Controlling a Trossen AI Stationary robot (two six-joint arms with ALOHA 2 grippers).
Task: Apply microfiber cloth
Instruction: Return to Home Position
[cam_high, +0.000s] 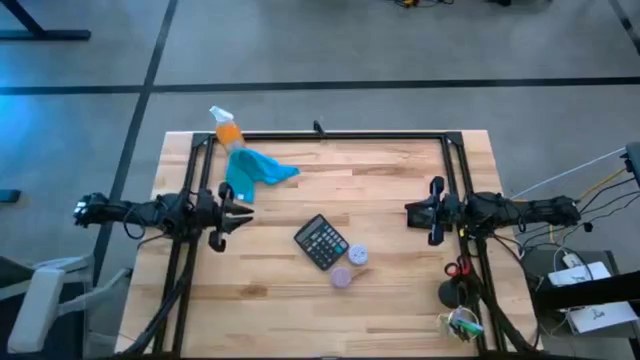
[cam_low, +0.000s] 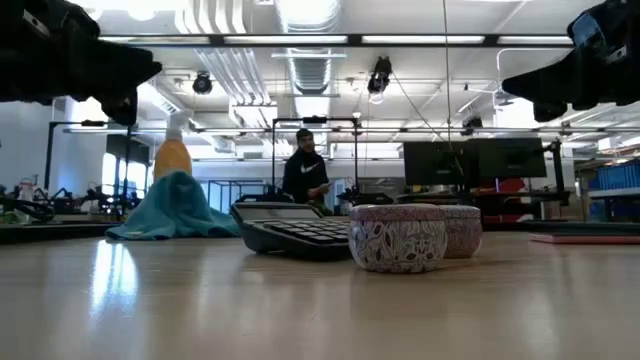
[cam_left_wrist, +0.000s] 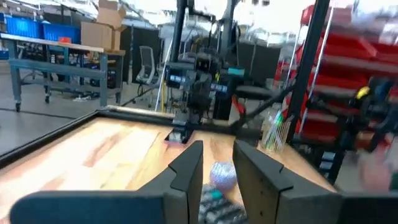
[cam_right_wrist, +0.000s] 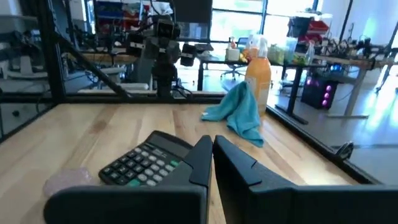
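At far-left corner of table (cam_high: 400, 170), high view: finds cloth (cam_high: 255, 172) crumpled against bottle (cam_high: 227, 128), untouched. Puts left gripper (cam_high: 238, 215) near left edge, spread and empty; right gripper (cam_high: 412, 215) near right edge, pinched together on nothing. Reads as parked home poses, both well apart from cloth. Places calculator (cam_high: 321, 241) and two candles (cam_high: 357, 255) between them.

Low view: shows cloth heaped at bottle's foot, left of calculator. Crops both grippers at top corners, so no reading fingers here. Catches person (cam_low: 305, 172) beyond table.

Left wrist: confirms fingers (cam_left_wrist: 186, 168) parted, nothing between. Hides most of calculator; misses cloth entirely.

Right wrist: confirms fingers (cam_right_wrist: 202, 158) pressed together, empty. Sees cloth beside bottle, past calculator. Leaves near candle a blur.
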